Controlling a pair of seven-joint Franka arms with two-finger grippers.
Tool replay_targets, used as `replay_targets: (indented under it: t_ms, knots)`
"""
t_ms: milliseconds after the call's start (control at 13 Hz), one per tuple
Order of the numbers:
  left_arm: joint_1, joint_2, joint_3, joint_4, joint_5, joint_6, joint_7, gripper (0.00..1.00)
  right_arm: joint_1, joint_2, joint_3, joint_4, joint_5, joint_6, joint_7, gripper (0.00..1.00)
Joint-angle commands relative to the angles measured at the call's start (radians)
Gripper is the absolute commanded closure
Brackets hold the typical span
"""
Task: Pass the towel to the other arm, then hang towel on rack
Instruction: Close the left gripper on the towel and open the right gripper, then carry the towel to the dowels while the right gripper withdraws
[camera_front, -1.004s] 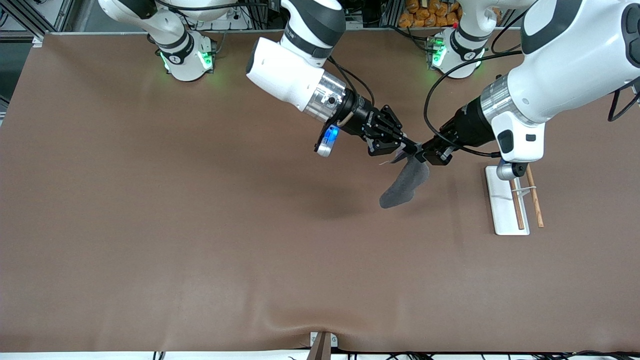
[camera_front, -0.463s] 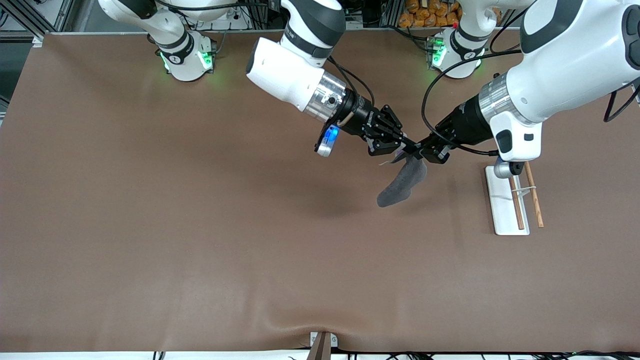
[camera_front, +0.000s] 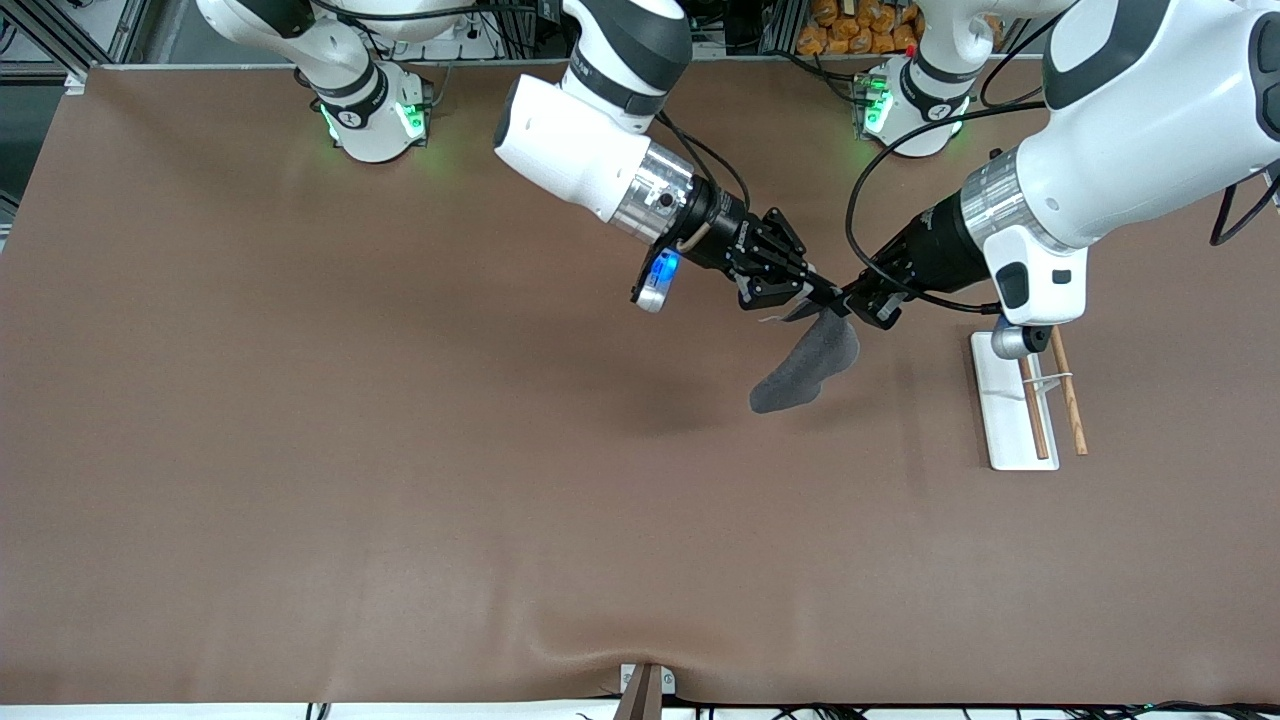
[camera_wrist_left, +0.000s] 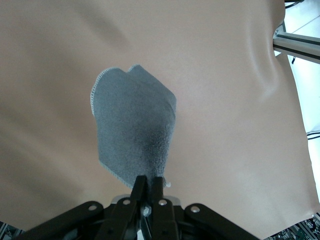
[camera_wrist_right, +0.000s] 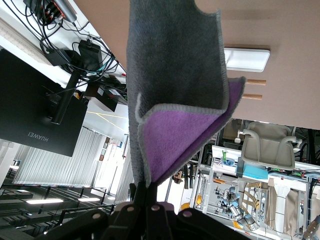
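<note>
- Grey towel (camera_front: 808, 366) hanging mid-frame over the table, pinched by both grippers.
- Right gripper (camera_front: 815, 291) shut on one corner; left gripper (camera_front: 858, 300) shut beside it.
- Best to open right first, then carry toward rack (camera_front: 1010, 420) at lower right.

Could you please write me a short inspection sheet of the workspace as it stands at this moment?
Surface: brown table cover, a ripple at its near edge.
Job's things: towel hangs in the air, pinched at its top by both grippers; rack stands toward the left arm's end, rods bare.
Clutter: nothing seen.
Grippers: right gripper shut on the towel; left gripper shut on the same edge.
Cables: black cable loops by the left wrist.
Surroundings: metal frame and orange objects past the table's edge at the bases.
</note>
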Motion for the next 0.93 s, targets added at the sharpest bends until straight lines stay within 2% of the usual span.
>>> replay_targets:
  t_ms: [0,77,154,232,309,540,849]
  knots:
    - [-0.002,0.006,-0.004,0.015,-0.018,-0.025,-0.014,1.00,0.002,0.008,-0.012,0.022,-0.006,0.005,0.019,1.00]
    - [0.000,0.006,-0.004,0.015,-0.018,-0.026,-0.012,1.00,-0.006,0.006,-0.012,0.010,-0.005,0.002,0.019,0.91]
    - [0.000,0.006,-0.004,0.015,-0.018,-0.026,-0.009,1.00,-0.009,0.005,-0.012,-0.004,-0.005,0.002,0.019,0.35]
    - [0.001,0.006,-0.004,0.015,-0.014,-0.026,-0.007,1.00,-0.015,0.003,-0.012,-0.015,-0.005,0.000,0.017,0.06]
    - [0.004,0.006,-0.004,0.015,-0.011,-0.026,0.002,1.00,-0.026,0.000,-0.012,-0.028,-0.005,0.000,0.016,0.00]
    - [0.018,0.006,-0.003,0.015,-0.014,-0.026,0.058,1.00,-0.039,-0.008,-0.012,-0.052,-0.006,-0.001,0.014,0.00]
    - [0.036,0.009,0.006,0.015,-0.009,-0.052,0.127,1.00,-0.087,-0.063,-0.012,-0.157,-0.020,-0.061,0.006,0.00]
